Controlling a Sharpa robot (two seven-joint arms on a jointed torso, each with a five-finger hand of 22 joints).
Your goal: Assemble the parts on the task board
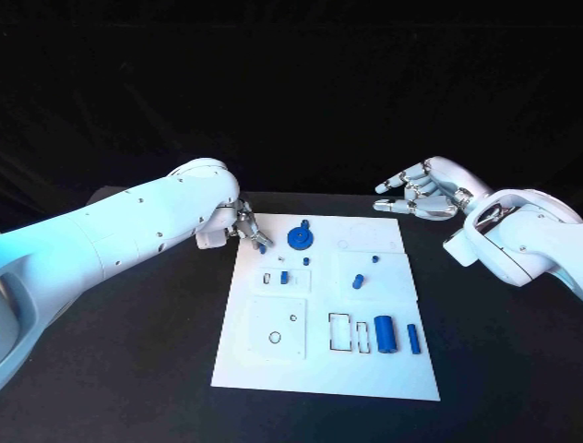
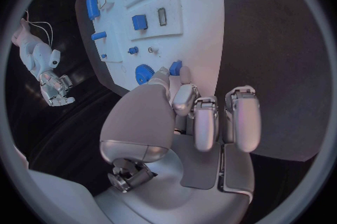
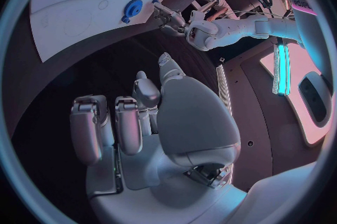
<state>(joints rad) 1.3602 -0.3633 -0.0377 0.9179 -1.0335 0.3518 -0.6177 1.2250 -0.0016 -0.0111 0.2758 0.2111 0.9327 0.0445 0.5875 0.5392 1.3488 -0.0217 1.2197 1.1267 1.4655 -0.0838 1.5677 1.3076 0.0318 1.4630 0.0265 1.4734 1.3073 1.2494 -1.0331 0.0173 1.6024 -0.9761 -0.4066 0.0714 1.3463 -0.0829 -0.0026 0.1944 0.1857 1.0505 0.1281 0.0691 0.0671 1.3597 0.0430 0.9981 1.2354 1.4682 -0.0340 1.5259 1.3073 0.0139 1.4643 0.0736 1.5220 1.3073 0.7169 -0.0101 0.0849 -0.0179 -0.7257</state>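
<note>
Nearest to me on the white board (image 1: 321, 369), near its front right corner, I see a fat blue cylinder (image 1: 385, 334) lying just beside a thinner blue rod (image 1: 412, 339), with two outlined narrow slots just to their left. Further left on the board is a square raised panel (image 1: 276, 325) with a small hole in it. Past that, toward the middle of the board, a small blue peg (image 1: 285, 276) stands in a raised block, and another blue peg (image 1: 357, 281) sits on the right-hand block. A tiny blue piece (image 1: 305, 261) lies between them and the blue gear (image 1: 300, 242), which sits near the board's far edge.

My left hand (image 1: 243, 229) is at the board's far left corner. Its fingers (image 2: 184, 85) are about to pinch a small blue part (image 2: 176, 67) between thumb and fingertip, just beside the gear, low over the board; the other fingers are curled in behind.

Furthest off, my right hand (image 1: 420, 191) hangs above the dark surface (image 1: 505, 369) just past the board's far right corner, apart from the board. It holds nothing, with its fingers loosely bent and spread apart.
</note>
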